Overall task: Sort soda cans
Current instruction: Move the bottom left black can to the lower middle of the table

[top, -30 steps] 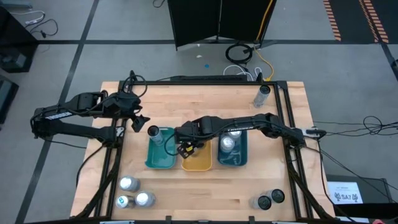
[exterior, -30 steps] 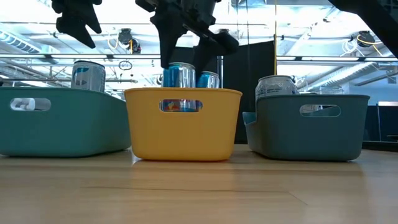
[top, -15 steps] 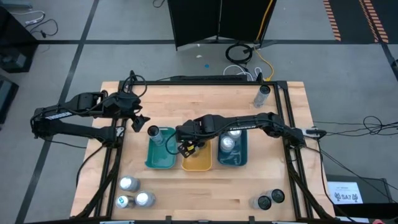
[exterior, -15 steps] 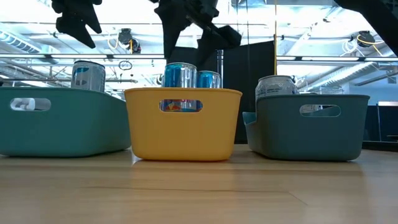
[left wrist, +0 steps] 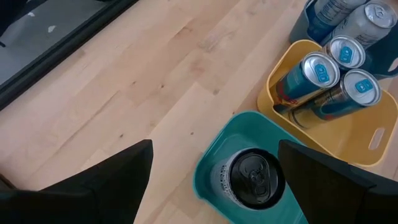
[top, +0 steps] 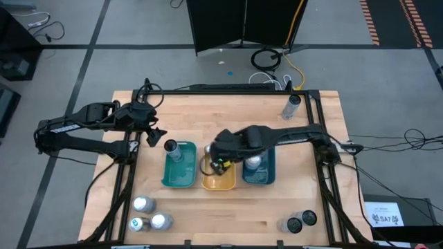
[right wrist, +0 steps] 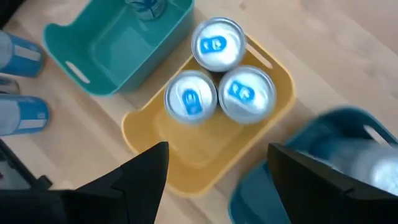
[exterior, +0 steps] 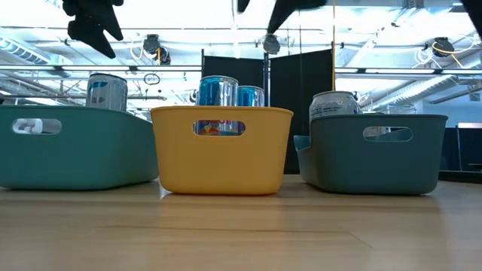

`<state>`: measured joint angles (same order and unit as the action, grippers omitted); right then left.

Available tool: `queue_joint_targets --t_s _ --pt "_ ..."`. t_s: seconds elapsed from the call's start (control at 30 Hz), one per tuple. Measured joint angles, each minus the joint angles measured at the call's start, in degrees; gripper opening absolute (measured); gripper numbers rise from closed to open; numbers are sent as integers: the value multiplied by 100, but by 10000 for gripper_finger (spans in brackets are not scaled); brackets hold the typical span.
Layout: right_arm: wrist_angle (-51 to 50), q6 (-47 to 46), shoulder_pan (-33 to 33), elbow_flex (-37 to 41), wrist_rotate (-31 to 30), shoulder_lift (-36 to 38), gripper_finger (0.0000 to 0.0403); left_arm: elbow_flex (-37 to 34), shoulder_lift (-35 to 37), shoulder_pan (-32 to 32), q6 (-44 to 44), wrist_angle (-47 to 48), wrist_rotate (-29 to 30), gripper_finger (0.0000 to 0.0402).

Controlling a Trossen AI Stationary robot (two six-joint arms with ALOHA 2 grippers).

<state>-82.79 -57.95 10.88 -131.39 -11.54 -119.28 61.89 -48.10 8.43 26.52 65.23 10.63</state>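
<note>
Three trays stand side by side: teal (top: 178,173), orange (top: 219,181), blue (top: 261,174). The orange tray holds three upright blue-tabbed cans (right wrist: 190,99). One silver can (left wrist: 249,177) stands in the teal tray, and silver cans (top: 254,161) stand in the blue one. My right gripper (right wrist: 217,183) hovers open above the orange tray (right wrist: 205,155), touching nothing. My left gripper (left wrist: 214,180) hangs open above the teal tray's can, its fingers wide on either side and clear of it.
Three silver cans (top: 149,216) stand loose near the table's near left corner. Two dark cans (top: 301,222) stand near the near right corner. One can (top: 293,105) stands by the far right edge. Bare wood lies in front of the trays.
My right gripper has risen off the blue cans in the orange tray, leaving the top of the low view, and has shifted toward the table's right over that tray. The cans stay upright where they were. The left arm has kept still.
</note>
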Motion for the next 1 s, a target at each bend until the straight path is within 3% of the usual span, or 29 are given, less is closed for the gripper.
queue_joint_targets --t_s 0.23,0.43,0.8,1.0 --pt "-679 -1090 781 0 -656 391 265 -2 0 0 2 -50 2 354" --pt "-610 -1168 1197 0 -1103 371 265 -1 0 1 0 -48 4 354" --pt "-630 -1480 1399 1 -1140 336 266 0 -2 0 13 -192 9 354" --pt "-647 -1494 1399 2 -1125 336 292 -1 -9 1 13 -190 9 354"
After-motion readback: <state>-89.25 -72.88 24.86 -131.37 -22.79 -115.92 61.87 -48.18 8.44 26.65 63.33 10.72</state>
